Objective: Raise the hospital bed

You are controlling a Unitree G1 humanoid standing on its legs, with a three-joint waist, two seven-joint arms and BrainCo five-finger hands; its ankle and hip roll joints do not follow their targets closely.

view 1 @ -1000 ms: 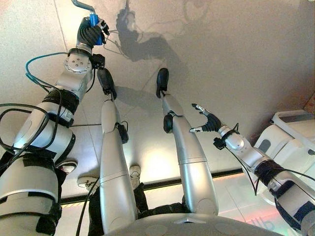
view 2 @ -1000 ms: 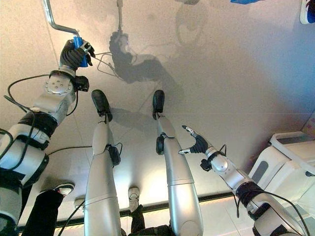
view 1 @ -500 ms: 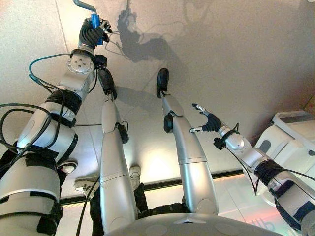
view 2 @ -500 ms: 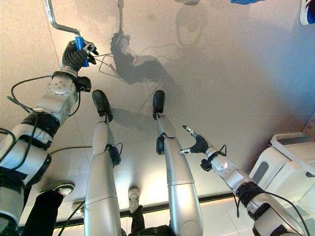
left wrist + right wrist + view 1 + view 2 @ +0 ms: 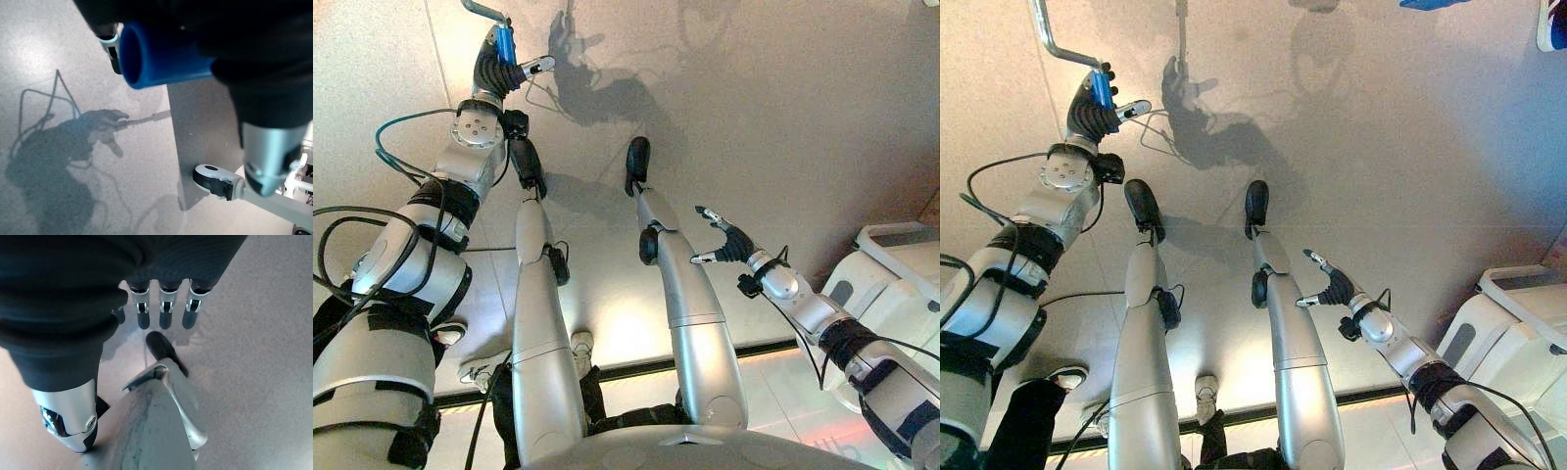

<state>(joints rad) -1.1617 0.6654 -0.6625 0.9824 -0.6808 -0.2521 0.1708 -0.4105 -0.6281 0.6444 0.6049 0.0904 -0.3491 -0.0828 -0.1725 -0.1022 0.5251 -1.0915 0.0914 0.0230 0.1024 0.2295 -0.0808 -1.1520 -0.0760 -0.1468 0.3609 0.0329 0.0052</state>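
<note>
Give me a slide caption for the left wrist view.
Left hand opening at the blue crank grip above grey floor, a bed caster below.

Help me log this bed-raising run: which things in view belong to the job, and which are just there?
Job:
- blue crank handle, on its bent metal rod
- left hand, fingers opening at the handle
- white bed frame, at the robot's right

Not part of it:
- right hand, open, holding nothing
- a person's shoe behind the robot
- caster wheel in the left wrist view
</note>
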